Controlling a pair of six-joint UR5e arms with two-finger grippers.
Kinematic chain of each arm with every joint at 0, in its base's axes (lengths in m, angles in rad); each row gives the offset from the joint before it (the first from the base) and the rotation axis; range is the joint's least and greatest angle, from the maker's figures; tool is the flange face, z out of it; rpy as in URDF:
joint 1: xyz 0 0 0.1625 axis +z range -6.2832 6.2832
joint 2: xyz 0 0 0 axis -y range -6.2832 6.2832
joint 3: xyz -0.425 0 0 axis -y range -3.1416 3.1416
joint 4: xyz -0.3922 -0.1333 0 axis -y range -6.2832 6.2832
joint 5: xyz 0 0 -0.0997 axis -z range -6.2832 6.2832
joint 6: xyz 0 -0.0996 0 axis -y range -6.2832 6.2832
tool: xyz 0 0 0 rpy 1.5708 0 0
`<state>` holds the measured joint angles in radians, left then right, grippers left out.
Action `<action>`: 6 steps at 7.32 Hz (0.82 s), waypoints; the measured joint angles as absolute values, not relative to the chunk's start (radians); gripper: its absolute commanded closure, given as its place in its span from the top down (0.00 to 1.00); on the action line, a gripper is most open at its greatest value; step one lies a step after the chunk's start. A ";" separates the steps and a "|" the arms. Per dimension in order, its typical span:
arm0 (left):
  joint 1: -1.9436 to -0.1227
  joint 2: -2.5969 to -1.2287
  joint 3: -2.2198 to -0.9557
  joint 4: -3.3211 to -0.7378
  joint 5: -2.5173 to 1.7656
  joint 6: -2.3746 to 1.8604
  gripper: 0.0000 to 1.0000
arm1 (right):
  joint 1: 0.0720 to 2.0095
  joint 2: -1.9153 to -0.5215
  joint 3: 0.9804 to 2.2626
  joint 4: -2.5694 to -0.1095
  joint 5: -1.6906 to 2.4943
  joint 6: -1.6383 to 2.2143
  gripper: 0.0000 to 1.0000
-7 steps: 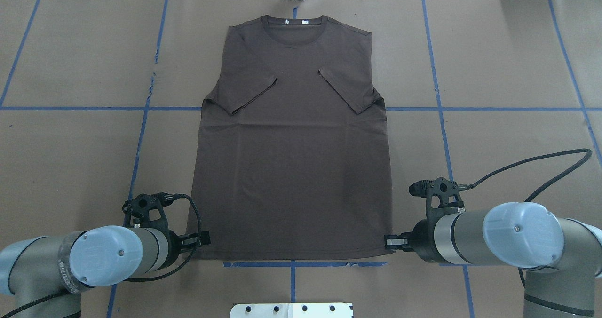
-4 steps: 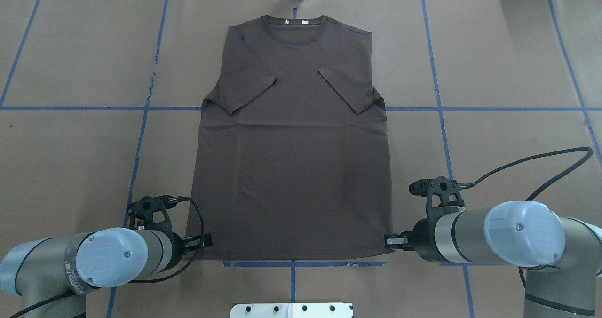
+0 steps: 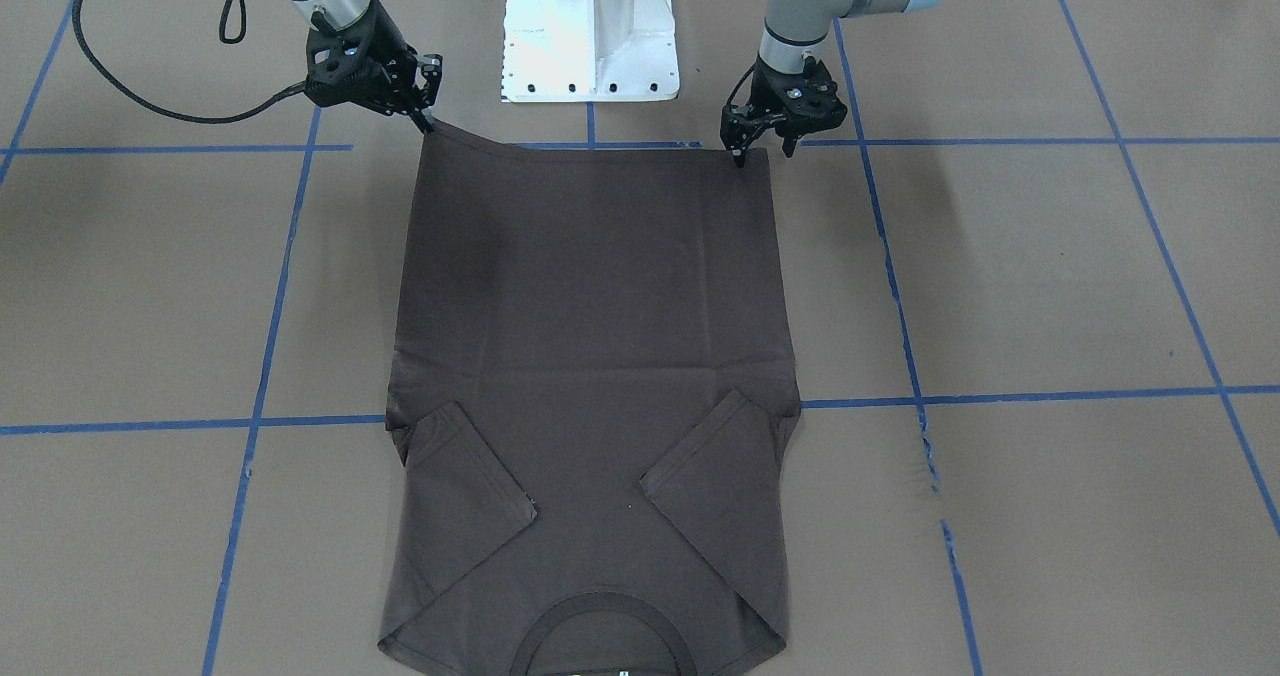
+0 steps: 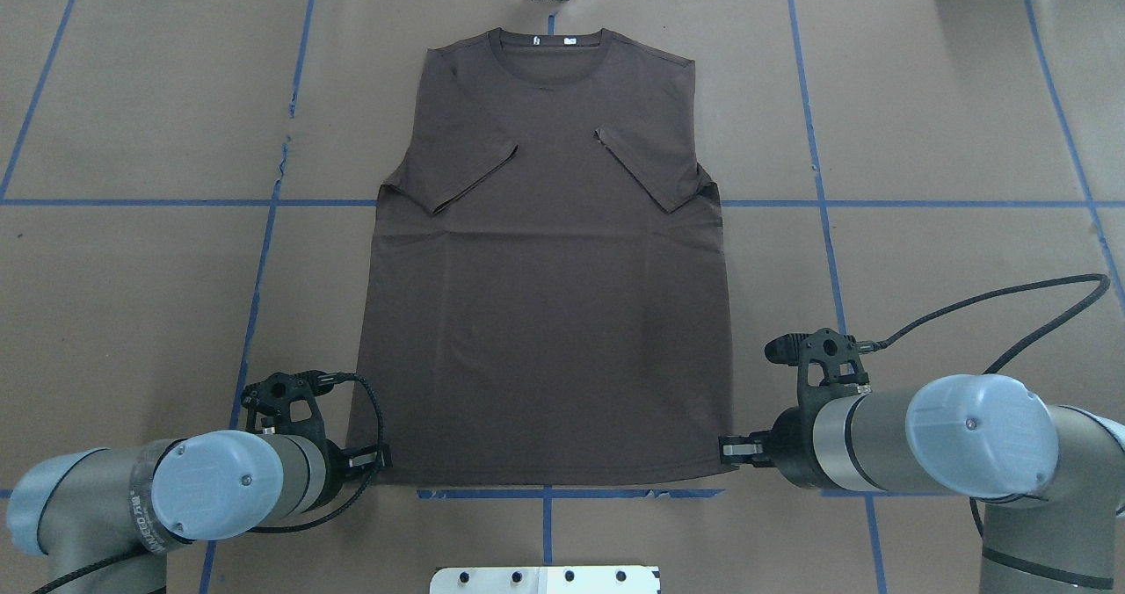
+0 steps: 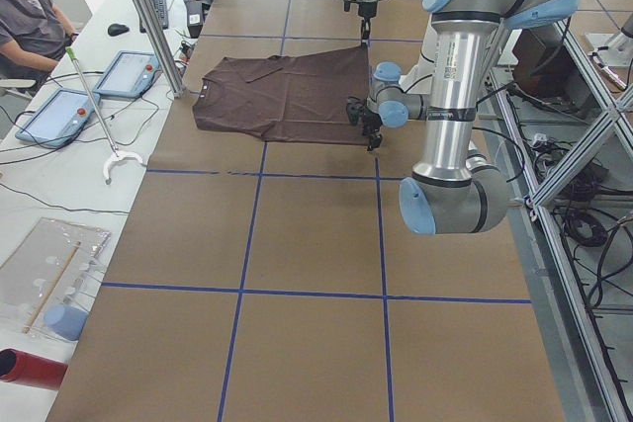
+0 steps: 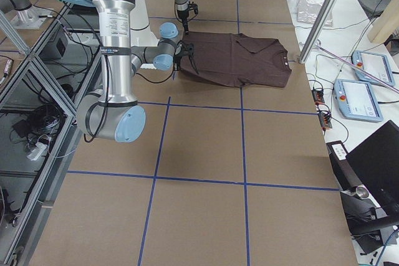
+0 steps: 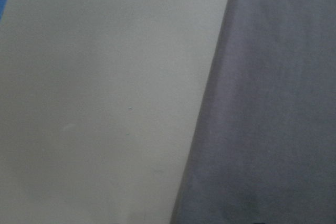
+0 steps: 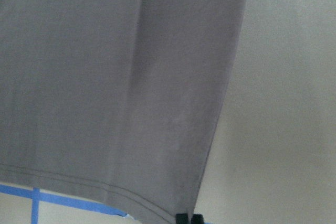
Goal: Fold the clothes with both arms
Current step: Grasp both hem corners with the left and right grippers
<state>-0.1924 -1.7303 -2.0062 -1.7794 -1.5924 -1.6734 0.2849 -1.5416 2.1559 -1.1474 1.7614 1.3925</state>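
T-shirt [image 4: 545,313]: dark brown, lying flat and front up on table [image 4: 132,313], which is covered in brown paper with a blue tape grid. Collar [image 4: 551,49] is at the far edge from the robot, and hem [image 4: 545,480] is at the near edge, just beyond a blue tape line. Both sleeves are folded inward over the chest, one on the robot's left [image 4: 466,177] and one on its right [image 4: 646,172], with their ends apart. Body is smooth, with faint creases below the sleeves.

Right gripper [image 4: 728,451]: at the hem corner on the robot's right, raised above the table. Fingertips are pressed together on the corner of the cloth. In the front-facing view that corner rises in a small peak to the tips.

Left gripper [image 4: 380,460]: at the hem corner on the robot's left, pointing down. Fingers appear spread, one over the shirt's edge. No pinch shows. Its wrist view gives only the shirt's side edge against bare paper.

Base [image 3: 590,31]: white metal, between the arms, near the hem and apart from it.

Person [image 5: 30,17]: seated at a side bench, well away from the shirt.
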 measured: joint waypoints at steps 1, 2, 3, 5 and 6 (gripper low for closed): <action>-0.192 -1.730 -2.007 -1.779 -1.593 -1.673 0.21 | 0.287 -1.542 2.156 -1.147 1.764 1.391 0.00; -0.192 -1.731 -2.010 -1.780 -1.594 -1.673 0.09 | 0.293 -1.542 2.156 -1.147 1.770 1.386 0.00; -0.192 -1.733 -2.011 -1.778 -1.594 -1.672 0.00 | 0.298 -1.542 2.156 -1.147 1.776 1.380 0.00; -0.192 -1.738 -2.017 -1.777 -1.594 -1.671 0.00 | 0.304 -1.542 2.157 -1.147 1.780 1.375 0.00; -0.192 -1.739 -2.029 -1.776 -1.594 -1.671 0.00 | 0.306 -1.542 2.159 -1.148 1.786 1.374 0.00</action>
